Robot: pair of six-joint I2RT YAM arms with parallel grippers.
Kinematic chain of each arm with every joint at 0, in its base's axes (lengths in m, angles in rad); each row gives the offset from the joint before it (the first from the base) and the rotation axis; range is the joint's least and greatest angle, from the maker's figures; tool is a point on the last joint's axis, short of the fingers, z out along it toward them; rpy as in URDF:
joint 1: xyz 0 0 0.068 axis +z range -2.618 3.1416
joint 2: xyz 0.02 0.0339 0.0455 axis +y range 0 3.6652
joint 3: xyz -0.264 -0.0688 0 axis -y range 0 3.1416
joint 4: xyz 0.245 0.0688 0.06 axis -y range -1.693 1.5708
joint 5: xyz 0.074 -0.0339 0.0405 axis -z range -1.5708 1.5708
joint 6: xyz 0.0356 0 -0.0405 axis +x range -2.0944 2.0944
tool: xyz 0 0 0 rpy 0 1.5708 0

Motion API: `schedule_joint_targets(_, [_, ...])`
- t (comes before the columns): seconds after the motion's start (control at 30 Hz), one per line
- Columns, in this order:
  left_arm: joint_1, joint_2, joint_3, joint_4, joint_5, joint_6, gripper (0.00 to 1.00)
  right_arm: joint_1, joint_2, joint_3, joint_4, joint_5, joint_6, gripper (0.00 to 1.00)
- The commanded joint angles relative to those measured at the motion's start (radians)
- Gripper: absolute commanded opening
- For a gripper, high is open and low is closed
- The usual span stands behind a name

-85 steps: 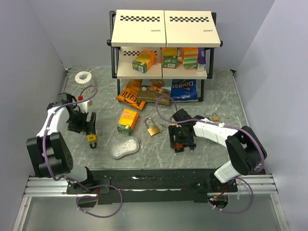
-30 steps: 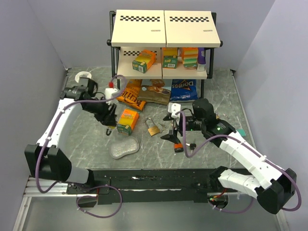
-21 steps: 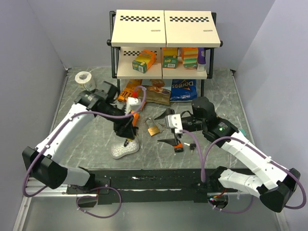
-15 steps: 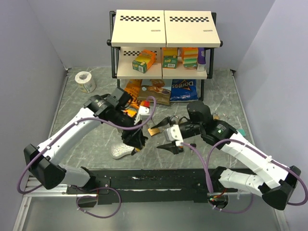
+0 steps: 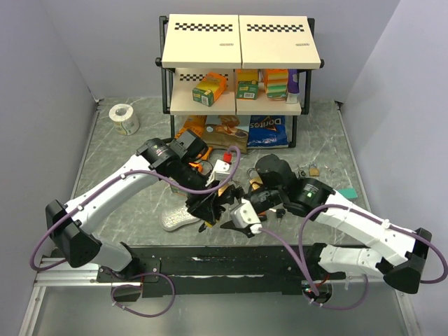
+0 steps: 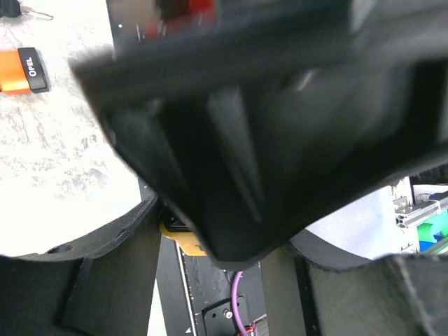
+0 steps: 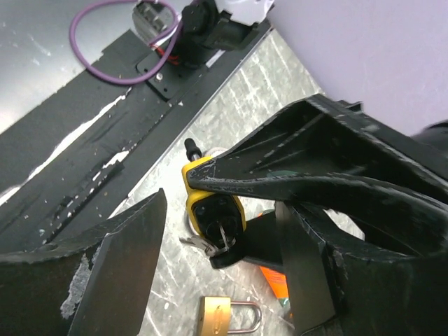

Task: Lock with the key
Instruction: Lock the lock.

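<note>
A yellow padlock (image 7: pixel 210 203) hangs in the air, pinched by my left gripper (image 5: pixel 208 208), whose black fingers (image 7: pixel 329 168) cross the right wrist view. A key on a ring (image 7: pixel 218 236) sticks out of the padlock's black face. My right gripper (image 7: pixel 217 269) stands open, one finger on each side of the key and touching nothing. In the left wrist view the right gripper's blurred black body fills most of the picture, and only a yellow corner of the padlock (image 6: pixel 183 241) shows against the left finger of my left gripper (image 6: pixel 234 280).
A brass padlock (image 7: pixel 227 315) lies on the table below the grippers. An orange fob (image 6: pixel 21 70) and loose keys (image 6: pixel 14 8) lie nearby. A clear blister pack (image 5: pixel 178 218) sits by the left arm. The shelf (image 5: pixel 238 70), chip bags (image 5: pixel 266 129) and tape roll (image 5: pixel 124 117) stand behind.
My left arm has swung from the left side to the front middle with the yellow padlock. The right gripper moved in to meet it, and its jaws have narrowed.
</note>
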Motion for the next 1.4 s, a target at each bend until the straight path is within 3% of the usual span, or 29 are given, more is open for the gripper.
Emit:
schedule_joint_targets(0.0, [-0.009, -0.014, 0.048, 0.003, 0.084, 0.030, 0.01, 0.032, 0.041, 0.056, -0.051, 0.010, -0.096, 0.69])
schedule_joint_targets(0.1, [-0.009, -0.024, 0.033, 0.009, 0.084, 0.032, 0.01, 0.052, 0.072, 0.079, -0.097, 0.011, -0.136, 0.65])
schedule_joint_targets(0.3, [-0.007, -0.034, 0.028, -0.008, 0.087, 0.059, 0.01, 0.069, 0.113, 0.105, -0.135, 0.037, -0.188, 0.47])
schedule_joint_targets(0.4, [-0.009, -0.037, 0.027, -0.022, 0.084, 0.070, 0.01, 0.071, 0.115, 0.109, -0.154, 0.059, -0.222, 0.34])
schedule_joint_targets(0.5, [-0.006, -0.044, 0.019, -0.011, 0.076, 0.068, 0.01, 0.074, 0.103, 0.093, -0.143, 0.089, -0.223, 0.12])
schedule_joint_targets(0.53, [-0.007, -0.044, 0.016, -0.005, 0.067, 0.062, 0.05, 0.075, 0.096, 0.088, -0.112, 0.099, -0.206, 0.01])
schedule_joint_targets(0.57, [-0.006, -0.055, 0.013, 0.006, 0.038, 0.052, 0.12, 0.075, 0.093, 0.085, -0.098, 0.106, -0.158, 0.00])
schedule_joint_targets(0.6, [0.003, -0.061, 0.011, 0.024, 0.020, 0.036, 0.31, 0.072, 0.086, 0.086, -0.089, 0.114, -0.128, 0.00])
schedule_joint_targets(0.67, [0.035, -0.090, 0.008, 0.047, -0.013, 0.021, 0.53, 0.072, 0.073, 0.095, -0.078, 0.131, -0.028, 0.00])
schedule_joint_targets(0.7, [0.098, -0.104, 0.005, 0.073, -0.013, 0.001, 0.72, 0.060, 0.064, 0.094, -0.069, 0.141, 0.017, 0.00])
schedule_joint_targets(0.77, [0.226, -0.144, -0.002, 0.105, 0.016, -0.045, 0.92, 0.030, 0.028, 0.074, -0.048, 0.149, 0.131, 0.00])
schedule_joint_targets(0.8, [0.268, -0.155, -0.002, 0.118, 0.029, -0.051, 0.95, 0.016, 0.014, 0.063, -0.034, 0.151, 0.180, 0.00])
schedule_joint_targets(0.87, [0.353, -0.170, 0.001, 0.110, 0.039, -0.048, 0.98, -0.016, -0.026, 0.040, 0.003, 0.152, 0.335, 0.00])
schedule_joint_targets(1.0, [0.408, -0.222, -0.042, 0.171, 0.026, -0.109, 0.99, -0.127, -0.071, 0.005, 0.098, 0.134, 0.653, 0.00])
schedule_joint_targets(1.2, [0.408, -0.372, -0.248, 0.542, 0.013, -0.335, 0.96, -0.343, -0.098, -0.064, 0.288, 0.051, 1.235, 0.00])
schedule_joint_targets(1.3, [0.364, -0.383, -0.286, 0.595, -0.003, -0.332, 0.91, -0.382, -0.097, -0.073, 0.319, 0.005, 1.323, 0.00])
schedule_joint_targets(1.37, [0.278, -0.396, -0.311, 0.631, -0.095, -0.311, 0.91, -0.409, -0.091, -0.081, 0.345, -0.030, 1.361, 0.00])
